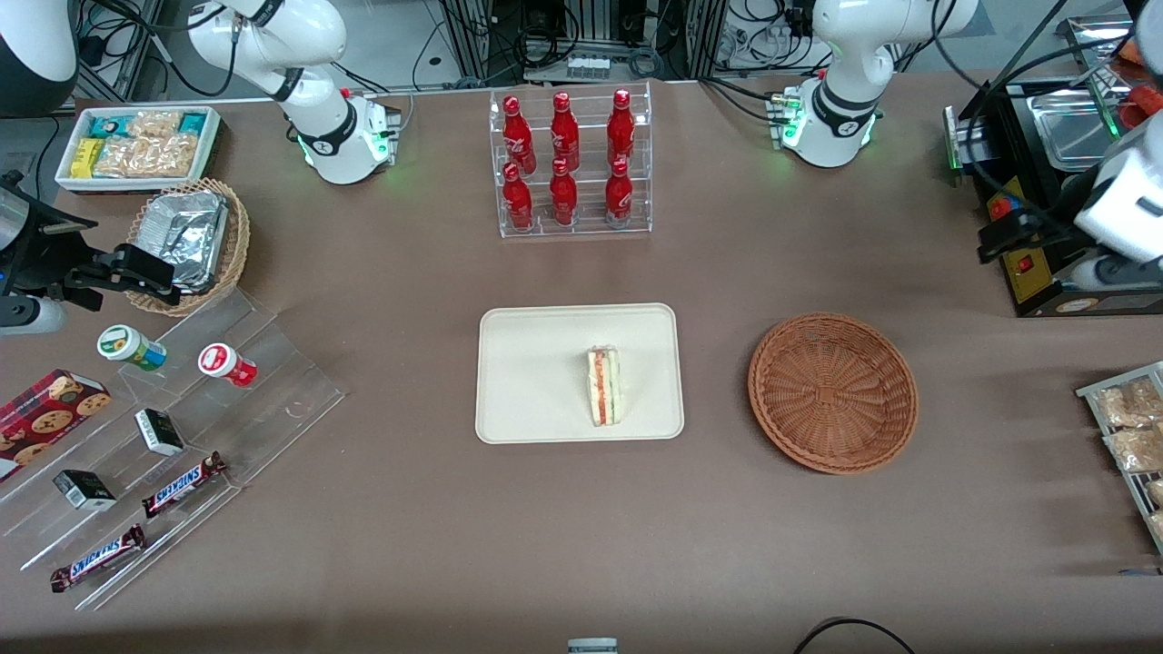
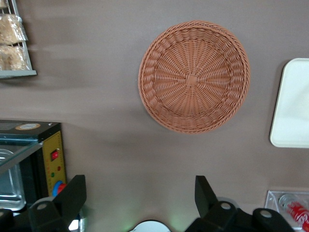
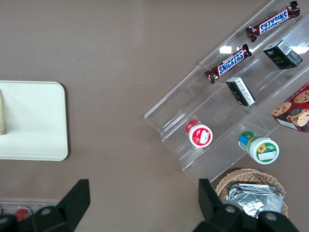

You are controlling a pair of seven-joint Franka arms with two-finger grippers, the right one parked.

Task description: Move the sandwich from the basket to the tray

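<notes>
Brown table (image 1: 382, 272), sandwich (image 1: 603, 386) on tray (image 1: 518, 372) (front and right wrist), pincer (image 2: 140, 193) open beside toaster oven

Basket (image 1: 832, 392): reddish-brown woven wicker, ribbed, matt. Tray (image 1: 536, 381): cream, smooth, matt, looks like plastic or pulp. Sandwich (image 1: 603, 385): soft white bread, clear glossy wrap. Table (image 1: 727, 545): brown cloth-like cover, matt. Gripper (image 2: 140, 203), raised above the table near the basket at the working arm's end: black matt plastic fingers, spread apart. Red bottles (image 1: 563, 159): glossy, in clear acrylic rack.
</notes>
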